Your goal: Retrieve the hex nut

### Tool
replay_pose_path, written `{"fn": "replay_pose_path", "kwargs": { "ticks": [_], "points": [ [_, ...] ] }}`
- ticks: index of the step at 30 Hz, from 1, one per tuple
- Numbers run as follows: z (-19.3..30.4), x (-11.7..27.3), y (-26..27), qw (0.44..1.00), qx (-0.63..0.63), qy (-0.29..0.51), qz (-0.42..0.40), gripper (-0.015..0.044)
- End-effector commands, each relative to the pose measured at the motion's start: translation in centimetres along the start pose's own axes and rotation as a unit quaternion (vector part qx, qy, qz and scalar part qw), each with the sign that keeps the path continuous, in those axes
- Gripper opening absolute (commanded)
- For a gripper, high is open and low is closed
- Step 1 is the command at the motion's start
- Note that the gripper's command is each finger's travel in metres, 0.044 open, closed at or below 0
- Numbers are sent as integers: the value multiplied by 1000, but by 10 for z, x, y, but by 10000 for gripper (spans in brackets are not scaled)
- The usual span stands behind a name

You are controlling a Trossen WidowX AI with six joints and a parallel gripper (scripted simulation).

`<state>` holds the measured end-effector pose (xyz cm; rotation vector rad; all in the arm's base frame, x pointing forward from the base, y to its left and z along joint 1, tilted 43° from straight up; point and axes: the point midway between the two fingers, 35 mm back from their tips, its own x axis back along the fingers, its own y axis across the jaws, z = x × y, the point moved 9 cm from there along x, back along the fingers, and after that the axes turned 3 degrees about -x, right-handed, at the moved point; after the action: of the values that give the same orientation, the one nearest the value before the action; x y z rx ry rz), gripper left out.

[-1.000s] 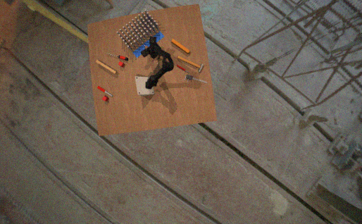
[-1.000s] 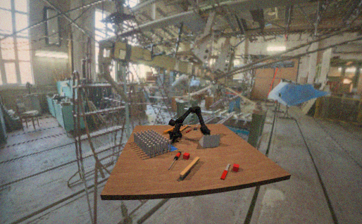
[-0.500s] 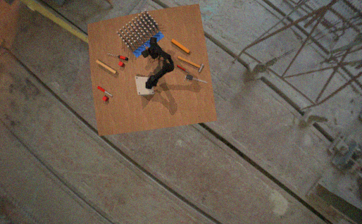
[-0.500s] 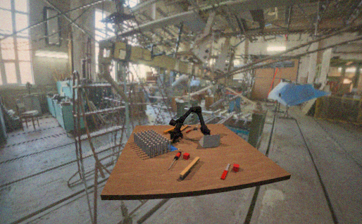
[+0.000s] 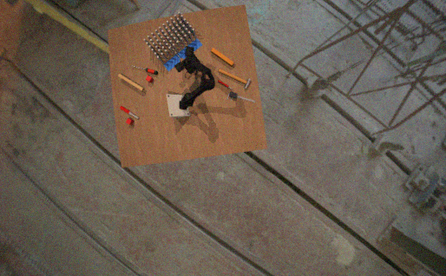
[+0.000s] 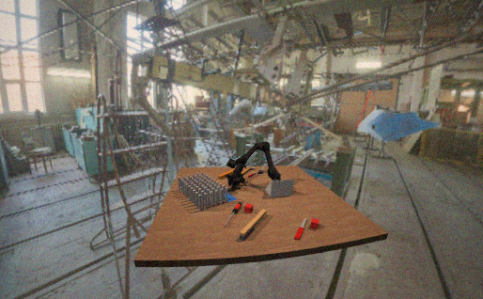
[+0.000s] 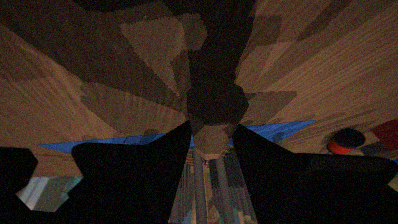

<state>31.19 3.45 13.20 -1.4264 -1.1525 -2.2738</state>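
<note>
The field of standing metal spacers [image 5: 169, 39] [image 6: 202, 190] [image 7: 210, 192] fills the table's far corner, and the blue taped strip [image 5: 170, 65] [image 6: 230, 198] [image 7: 125, 141] lies along its front. My gripper [image 5: 181, 65] [image 6: 234, 182] [image 7: 211, 125] hangs low over the strip at the edge of the field. It is open and holds nothing; the spacers show between the fingers. The hex nut does not show in any view.
On the wooden table [image 5: 221, 130] lie an orange stick [image 5: 222, 56], a hammer [image 5: 235, 77], a grey-tipped pick [image 5: 239, 96], a red-handled screwdriver [image 5: 146, 69] [image 6: 234, 212] [image 7: 345, 142], a wooden stick [image 5: 130, 82] [image 6: 253, 224], another red tool [image 5: 128, 112] and two red cubes [image 5: 149, 79] [image 5: 129, 121]. The arm's base plate [image 5: 174, 108] is mid-table.
</note>
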Motion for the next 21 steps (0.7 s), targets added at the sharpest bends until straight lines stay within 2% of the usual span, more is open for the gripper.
{"fn": "replay_pose_path", "kwargs": {
  "ticks": [1, 21],
  "points": [
    [-3, 2, -1, 1000, 2, 1, 3, 0],
    [-13, 9, 0, 1000, 2, 1, 3, 0]
  ]
}}
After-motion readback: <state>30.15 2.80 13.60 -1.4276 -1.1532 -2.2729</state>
